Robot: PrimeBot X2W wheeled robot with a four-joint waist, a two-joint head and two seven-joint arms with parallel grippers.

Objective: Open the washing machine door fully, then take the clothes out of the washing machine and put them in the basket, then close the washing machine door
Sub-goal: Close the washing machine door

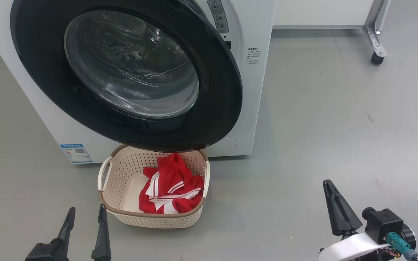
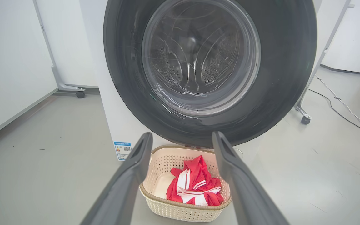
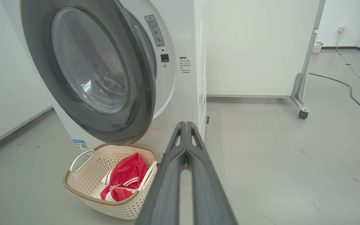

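The washing machine [image 1: 256,90] is a white front-loader. The washing machine door [image 1: 216,90] covers the drum mouth. In the right wrist view the washing machine door [image 3: 136,103] stands slightly off the front at its right edge. The clothes [image 1: 169,188], red with white stripes, lie in the cream basket [image 1: 151,219] on the floor under the door. My left gripper [image 1: 87,209] is open and holds nothing, low and just left of the basket. Through its fingers, the left wrist view looks at the clothes [image 2: 195,184] and the door [image 2: 286,62]. My right gripper [image 1: 328,183] is shut on nothing, well right of the basket [image 3: 83,187].
A blue label [image 1: 75,153] sits low on the machine's front. A white panel on a metal frame with a caster [image 1: 376,58] stands behind to the right. A cable [image 3: 339,81] runs across the grey floor, and a small basket [image 3: 317,47] sits far off.
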